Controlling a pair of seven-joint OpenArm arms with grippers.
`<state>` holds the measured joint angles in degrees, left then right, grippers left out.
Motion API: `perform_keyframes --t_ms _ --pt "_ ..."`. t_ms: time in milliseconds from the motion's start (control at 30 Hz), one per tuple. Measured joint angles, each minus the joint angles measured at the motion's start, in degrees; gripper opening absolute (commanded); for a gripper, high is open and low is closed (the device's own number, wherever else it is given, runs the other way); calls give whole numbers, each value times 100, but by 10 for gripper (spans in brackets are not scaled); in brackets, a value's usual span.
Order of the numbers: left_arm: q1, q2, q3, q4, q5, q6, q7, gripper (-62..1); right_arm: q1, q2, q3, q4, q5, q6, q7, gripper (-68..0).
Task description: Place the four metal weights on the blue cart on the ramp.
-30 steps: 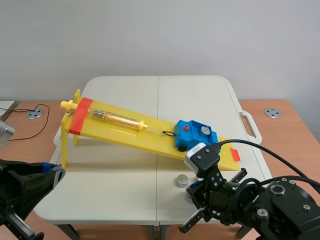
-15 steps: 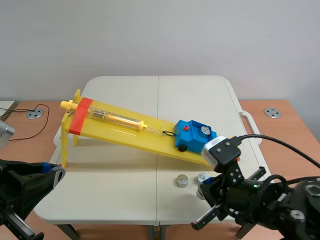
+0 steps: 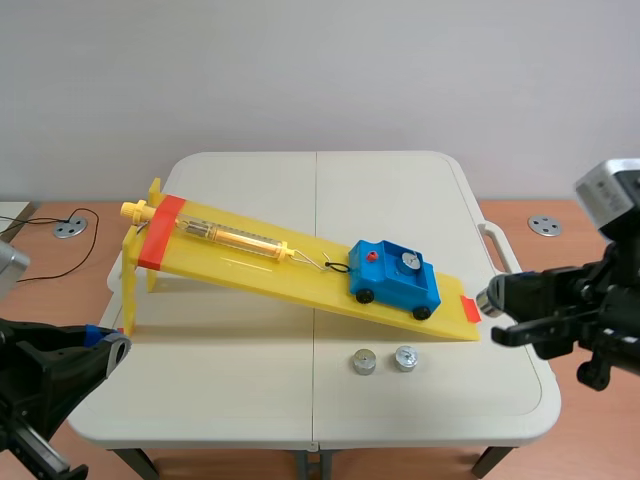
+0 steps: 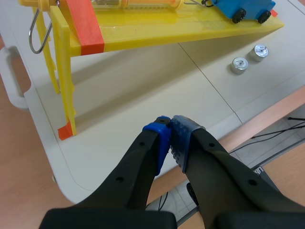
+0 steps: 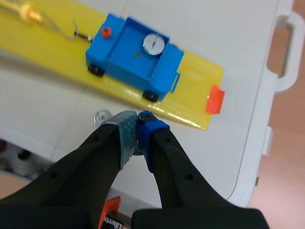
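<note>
As ramp [image 3: 250, 268] slopes, blue cart [image 3: 396, 284] aligned lengthwise

Left gripper [image 4: 170, 137] is seen closed on nothing over the table [image 4: 138, 95] — two metal weights [image 4: 239, 65] are spotted ahead, near the yellow ramp [image 4: 157, 32].

This looks like a lab or teaching room set up for a physics demonstration. A white folding tabletop [image 3: 250, 370] carries a yellow ramp [image 3: 305, 283] with a spring scale [image 3: 228, 236] hooked to a blue cart [image 3: 395, 282]. Small metal weights [image 3: 364, 362] lie on the tabletop's near side. Wooden desks [image 3: 590, 245] with round cable grommets [image 3: 545, 225] stick out from under the tabletop on either side. A bare white wall [image 3: 320, 70] stands behind it.
</note>
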<state>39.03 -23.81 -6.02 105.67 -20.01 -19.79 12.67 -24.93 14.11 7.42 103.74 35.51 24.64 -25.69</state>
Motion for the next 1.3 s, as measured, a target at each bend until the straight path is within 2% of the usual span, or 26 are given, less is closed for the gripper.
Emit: perform_keyframes --t_ms 133,233,467,967,1100,1300 --pt "2 0 0 0 0 0 2 -571 151 -297 385 2 160 -7 -33 -669" --pt "0 0 0 0 0 0 2 -571 450 -599 420 -109 155 -20 -39 -669" --pt "0 0 0 0 0 0 0 -571 1366 -1200 402 -968 138 -24 -35 -669" --pt "0 0 0 0 0 0 0 -571 2586 -1410 251 -2918 -52 -20 -33 -669" --pt "0 0 0 0 0 0 2 -571 2684 -1449 146 -3174 -61 -2 -35 -669" --pt "0 0 0 0 0 0 2 -571 2682 -1458 -146 -3202 -184 0 -33 -669"
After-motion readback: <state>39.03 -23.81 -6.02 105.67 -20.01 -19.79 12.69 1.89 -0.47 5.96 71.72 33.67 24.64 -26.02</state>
